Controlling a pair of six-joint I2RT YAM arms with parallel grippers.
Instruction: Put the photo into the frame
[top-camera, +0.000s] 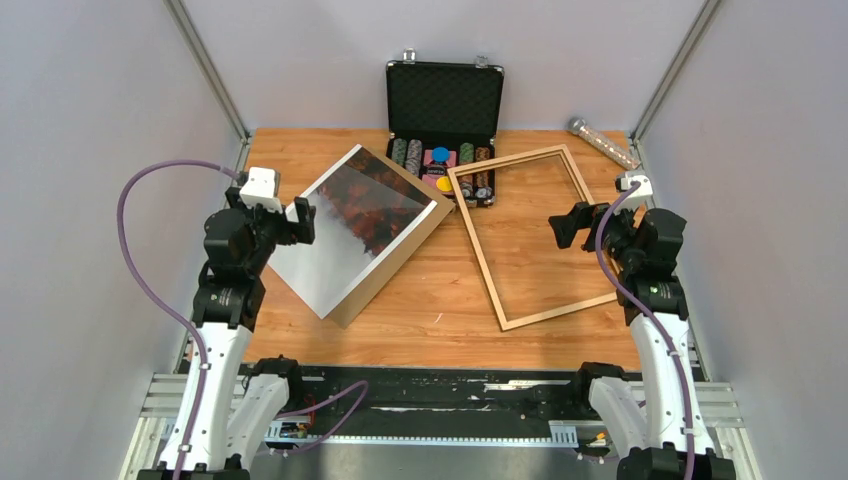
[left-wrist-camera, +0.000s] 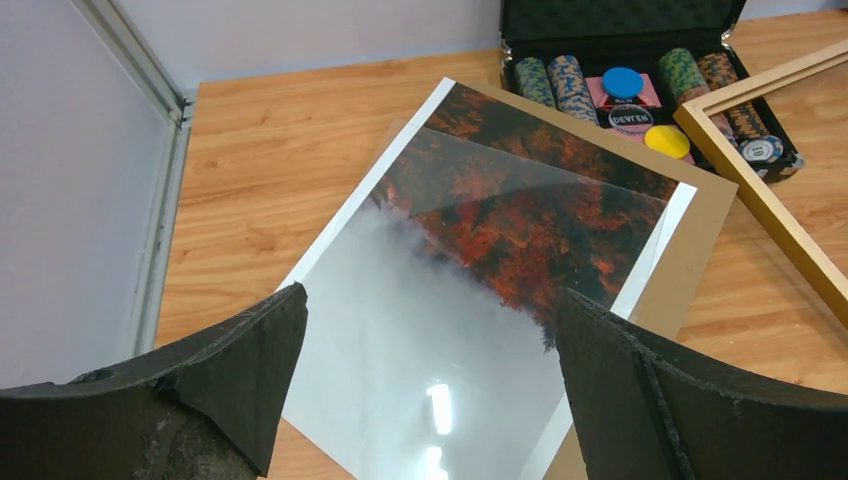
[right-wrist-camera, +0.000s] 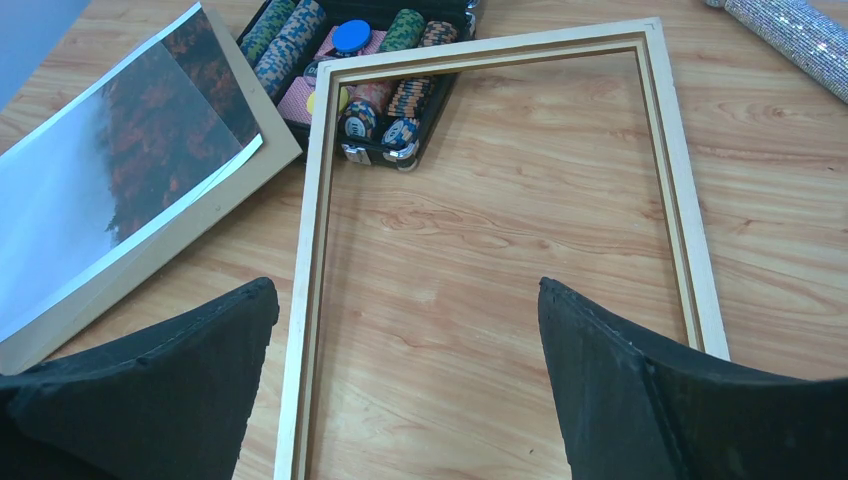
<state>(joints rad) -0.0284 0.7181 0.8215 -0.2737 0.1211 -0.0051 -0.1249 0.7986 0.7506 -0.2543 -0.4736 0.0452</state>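
Note:
The photo (top-camera: 350, 225), red-orange trees fading into grey fog, lies face up on a brown backing panel (top-camera: 395, 262) at the left of the table. It also shows in the left wrist view (left-wrist-camera: 450, 290), with a clear sheet over part of it, and in the right wrist view (right-wrist-camera: 90, 190). The light wooden frame (top-camera: 475, 245) lies flat at the right; through it I see bare table (right-wrist-camera: 310, 250). Its far left corner rests over the black case. My left gripper (top-camera: 300, 218) hovers open over the photo's near left edge (left-wrist-camera: 430, 293). My right gripper (top-camera: 565, 225) hovers open above the frame's right part (right-wrist-camera: 405, 285).
An open black poker-chip case (top-camera: 445, 100) stands at the back middle, its chip tray (right-wrist-camera: 350, 70) under the frame's corner. A glittery silver tube (top-camera: 603, 142) lies at the back right. Grey walls close in the left, right and back sides.

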